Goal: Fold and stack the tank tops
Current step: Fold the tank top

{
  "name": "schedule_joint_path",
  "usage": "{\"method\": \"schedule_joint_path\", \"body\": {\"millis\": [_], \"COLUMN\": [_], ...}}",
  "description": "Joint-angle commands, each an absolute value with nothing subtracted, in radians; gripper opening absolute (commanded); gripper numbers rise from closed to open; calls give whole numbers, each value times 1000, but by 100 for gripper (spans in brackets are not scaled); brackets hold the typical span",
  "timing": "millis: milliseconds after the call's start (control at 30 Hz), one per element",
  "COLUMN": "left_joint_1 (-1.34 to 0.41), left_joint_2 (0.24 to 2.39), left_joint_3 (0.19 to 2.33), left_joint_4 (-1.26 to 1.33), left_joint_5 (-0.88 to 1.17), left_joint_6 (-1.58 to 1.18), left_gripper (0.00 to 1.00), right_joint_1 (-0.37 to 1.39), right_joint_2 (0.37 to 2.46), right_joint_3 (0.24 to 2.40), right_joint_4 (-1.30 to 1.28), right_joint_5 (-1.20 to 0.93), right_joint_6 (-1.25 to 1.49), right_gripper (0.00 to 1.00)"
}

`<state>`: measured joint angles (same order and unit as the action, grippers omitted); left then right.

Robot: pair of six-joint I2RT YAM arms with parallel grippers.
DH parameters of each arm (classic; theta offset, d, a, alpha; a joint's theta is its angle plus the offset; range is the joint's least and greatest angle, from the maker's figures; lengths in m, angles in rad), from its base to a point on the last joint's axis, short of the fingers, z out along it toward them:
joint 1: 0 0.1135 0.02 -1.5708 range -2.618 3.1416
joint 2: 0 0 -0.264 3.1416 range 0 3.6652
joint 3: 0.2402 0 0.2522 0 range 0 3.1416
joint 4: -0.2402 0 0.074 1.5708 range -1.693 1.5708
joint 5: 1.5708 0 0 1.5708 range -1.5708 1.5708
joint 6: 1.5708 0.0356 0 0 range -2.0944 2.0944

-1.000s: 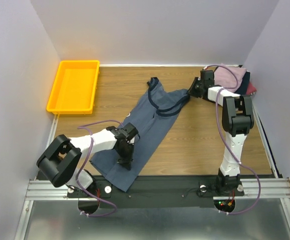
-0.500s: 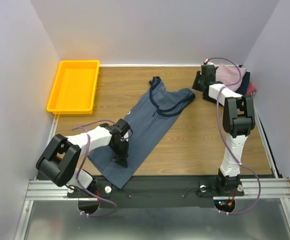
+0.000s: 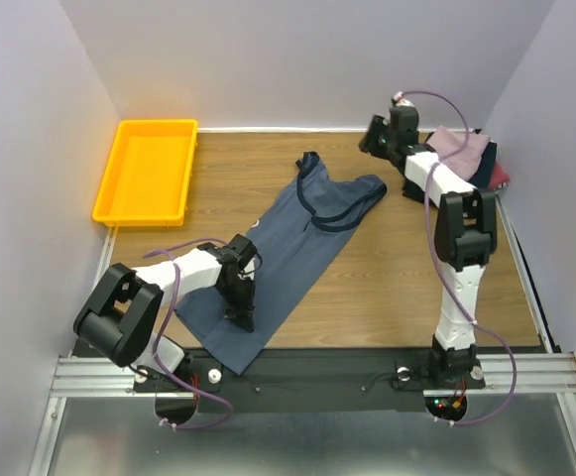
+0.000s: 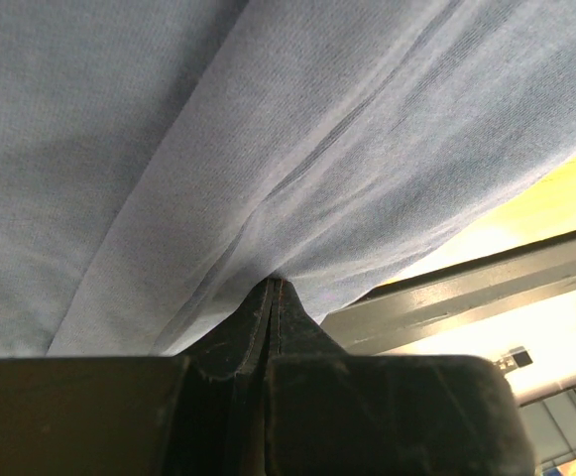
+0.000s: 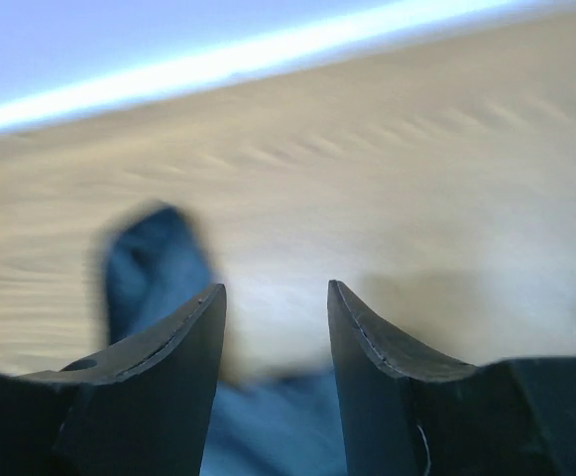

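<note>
The slate-blue tank top (image 3: 297,233) lies spread diagonally on the wooden table, straps toward the far side and hem hanging over the near edge. My left gripper (image 3: 241,317) is shut on a pinched fold of its lower part; the left wrist view shows my closed gripper (image 4: 273,288) with the blue cloth (image 4: 218,129) bunched at the tips. My right gripper (image 3: 372,134) is open and empty, raised near the back wall, apart from the top's right strap (image 3: 367,190). In the right wrist view my gripper (image 5: 273,297) is parted over blurred blue cloth (image 5: 159,268).
A pile of a mauve-pink top (image 3: 461,149), a navy top (image 3: 481,171) and a maroon top (image 3: 503,178) sits at the far right corner. A yellow tray (image 3: 149,169) stands at the far left. The metal rail (image 4: 466,297) runs along the near edge.
My right gripper let go of the top's strap and rose back toward the wall. The strap end settled on the table. My left gripper drew the lower cloth slightly left.
</note>
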<state>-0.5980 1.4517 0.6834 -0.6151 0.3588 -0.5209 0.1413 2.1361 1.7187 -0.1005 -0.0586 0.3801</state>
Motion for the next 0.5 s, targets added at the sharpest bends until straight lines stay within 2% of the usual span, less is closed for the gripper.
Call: {"method": "schedule_joint_path", "body": {"millis": [0, 133, 167, 233, 367, 467], "left_joint_1": [-592, -591, -589, -589, -588, -583], "left_joint_2": [1476, 1471, 1471, 1476, 1474, 1471], "left_joint_3": [673, 683, 683, 684, 689, 695], "left_joint_4": [-629, -627, -627, -627, -623, -626], "left_joint_5": [279, 284, 282, 285, 290, 287], "left_joint_6": [-480, -476, -474, -469, -466, -466], "left_gripper": [0, 0, 0, 0, 0, 0], "right_joint_1": [215, 265, 284, 296, 307, 308], "right_joint_2": [2278, 2426, 2453, 2503, 2628, 2663], "right_joint_3": [1931, 2074, 2101, 2193, 2330, 2350], "right_joint_4": [-83, -80, -80, -81, -81, -81], "right_joint_5": [-195, -181, -167, -163, -175, -157], "right_joint_6": [440, 425, 411, 410, 443, 466], "right_gripper": [54, 68, 74, 79, 82, 79]}}
